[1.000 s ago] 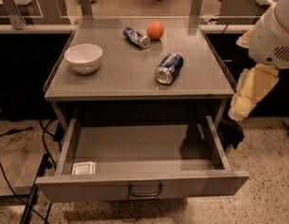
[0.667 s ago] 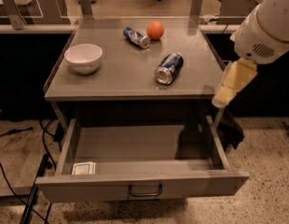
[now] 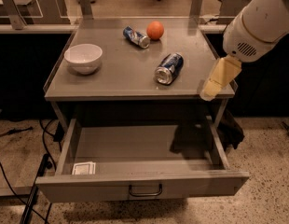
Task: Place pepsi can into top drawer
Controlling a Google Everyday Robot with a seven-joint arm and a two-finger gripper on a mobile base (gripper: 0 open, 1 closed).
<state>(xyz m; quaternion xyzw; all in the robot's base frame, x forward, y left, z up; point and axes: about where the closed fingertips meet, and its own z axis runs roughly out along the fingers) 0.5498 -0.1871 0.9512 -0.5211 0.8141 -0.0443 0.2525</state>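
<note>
The pepsi can (image 3: 169,68), stout and dark blue with silver ends, lies on its side on the grey tabletop (image 3: 121,78), right of centre. The top drawer (image 3: 144,185) below is pulled open, with its dark wire handle (image 3: 145,190) on the front panel. My gripper (image 3: 210,91), pale yellow on a white arm, hangs over the table's right front corner. It is to the right of the can, apart from it, and holds nothing that I can see.
A white bowl (image 3: 83,58) stands at the table's left. A slimmer blue-white-red can (image 3: 136,36) and an orange (image 3: 155,30) lie at the back. A small white packet (image 3: 84,168) lies in the drawer's front left corner. Cables run along the floor at the left.
The arm has moved back and to the left, bringing the gripper from beside the table's right side to over its right front corner. The cans, bowl and drawer have not moved.
</note>
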